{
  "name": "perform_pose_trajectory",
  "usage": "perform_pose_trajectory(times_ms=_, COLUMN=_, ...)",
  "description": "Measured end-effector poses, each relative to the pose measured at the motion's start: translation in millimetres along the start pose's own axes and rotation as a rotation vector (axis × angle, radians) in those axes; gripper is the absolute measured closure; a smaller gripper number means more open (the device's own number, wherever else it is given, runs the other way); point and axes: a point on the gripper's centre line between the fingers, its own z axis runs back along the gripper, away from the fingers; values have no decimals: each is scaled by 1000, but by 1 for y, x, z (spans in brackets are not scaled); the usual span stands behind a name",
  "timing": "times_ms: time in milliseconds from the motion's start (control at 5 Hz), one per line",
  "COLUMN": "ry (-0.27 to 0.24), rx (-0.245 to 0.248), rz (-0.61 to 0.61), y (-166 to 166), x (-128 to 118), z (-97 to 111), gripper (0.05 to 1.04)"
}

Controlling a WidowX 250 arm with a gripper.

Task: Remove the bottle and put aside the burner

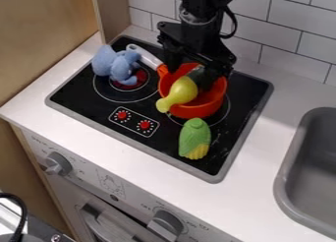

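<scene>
The black gripper (pixel 189 74) hangs down over the orange pot (pixel 200 108), its fingers apart and the pot's orange inside showing between them. A yellow-green bottle-shaped thing (pixel 179 93) lies tilted in the pot, its narrow end over the front left rim. Its upper end is partly hidden behind the right finger; whether they touch I cannot tell. The pot stands on the right burner of the black stove top (pixel 85 91), with its white handle (pixel 144 56) toward the back left.
A blue plush toy (pixel 117 65) sits on the left burner. In front of the pot lies a toy corn cob (pixel 195 139) with green husk. The grey sink (pixel 283 187) is at the right, and a tiled wall (pixel 295 44) stands behind the white counter (pixel 259 147).
</scene>
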Motion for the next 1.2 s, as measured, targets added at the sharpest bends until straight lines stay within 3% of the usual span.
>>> perform_pose_trajectory(times_ms=600, ry=-77, rx=21, rz=3, y=-2, x=-3, z=-13, gripper=85)
perform_pose_trajectory(times_ms=800, ry=-74, rx=11, rz=15, y=-4, x=-5, z=-18, gripper=115)
perform_pose_trajectory(times_ms=1000, ry=-27, rx=-19, rz=47, y=-6, x=-6, z=-17, gripper=397)
perform_pose_trajectory(times_ms=1200, ry=9, rx=-48, rz=63, y=-7, x=-3, z=-11, gripper=480)
